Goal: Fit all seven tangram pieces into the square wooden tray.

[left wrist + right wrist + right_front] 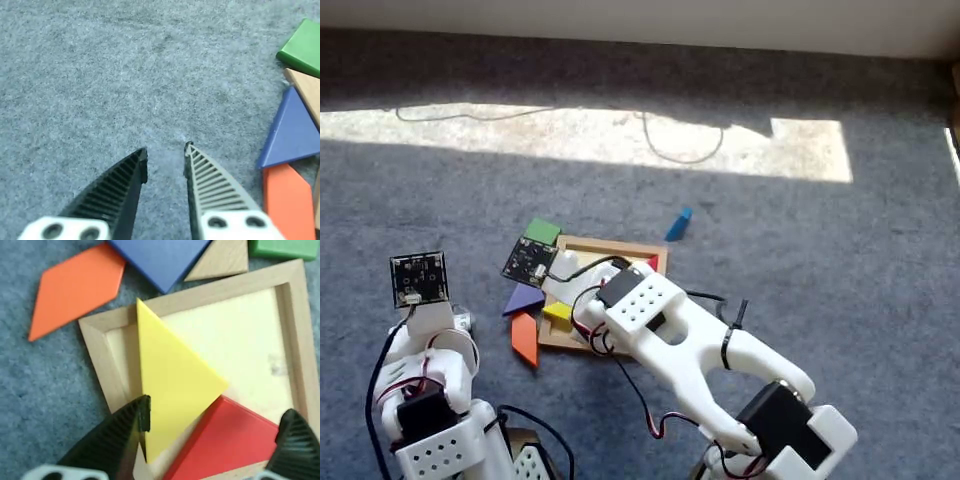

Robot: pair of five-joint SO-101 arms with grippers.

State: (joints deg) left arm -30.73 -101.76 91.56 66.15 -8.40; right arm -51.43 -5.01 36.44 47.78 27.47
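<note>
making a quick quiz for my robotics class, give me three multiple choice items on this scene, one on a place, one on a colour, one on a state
1. Where is the orange parallelogram? A in the tray B on the carpet outside it C in a gripper
2. What colour is the piece beside the yellow triangle inside the tray? A green B red C purple
3. How is the left gripper? A shut on a piece B shut, empty C open over carpet
Answers: 1 B, it lies flat beyond the tray's rim. 2 B, the red piece sits in the corner against the yellow one. 3 C, a gap shows between its fingertips, with bare carpet beneath.
</note>
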